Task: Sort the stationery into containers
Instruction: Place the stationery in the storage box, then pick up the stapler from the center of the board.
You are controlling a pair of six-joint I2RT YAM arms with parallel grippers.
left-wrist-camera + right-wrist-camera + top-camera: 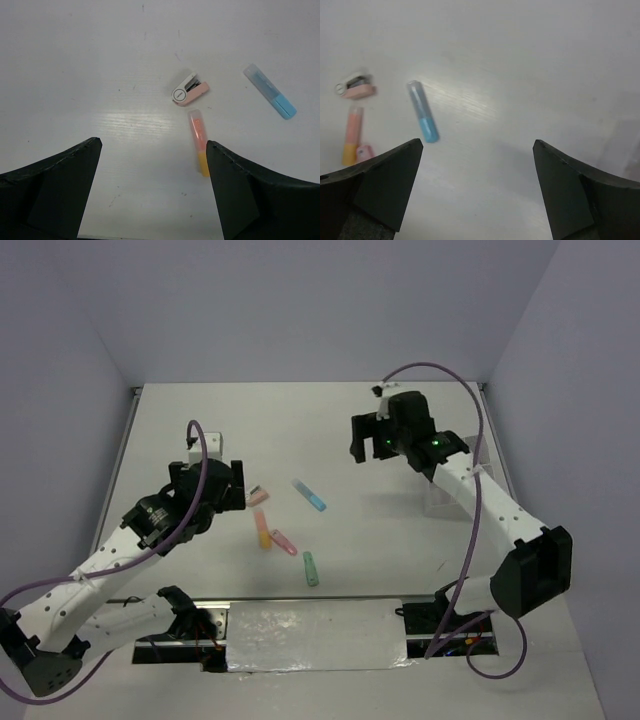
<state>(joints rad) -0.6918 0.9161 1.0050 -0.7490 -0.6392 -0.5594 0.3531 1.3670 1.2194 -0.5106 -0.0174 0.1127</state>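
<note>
With left gripper (153, 142) wide and empty, pinch orange marker (198, 137), just ahead, mid-barrel: likely light, stiff, slippery.

A white table (300, 430) stands between plain pale lilac walls (300, 310) at its far, left and right sides. A shiny silver sheet (315, 635) lies at the near edge. Light leaves a faint glare on the tabletop.
</note>
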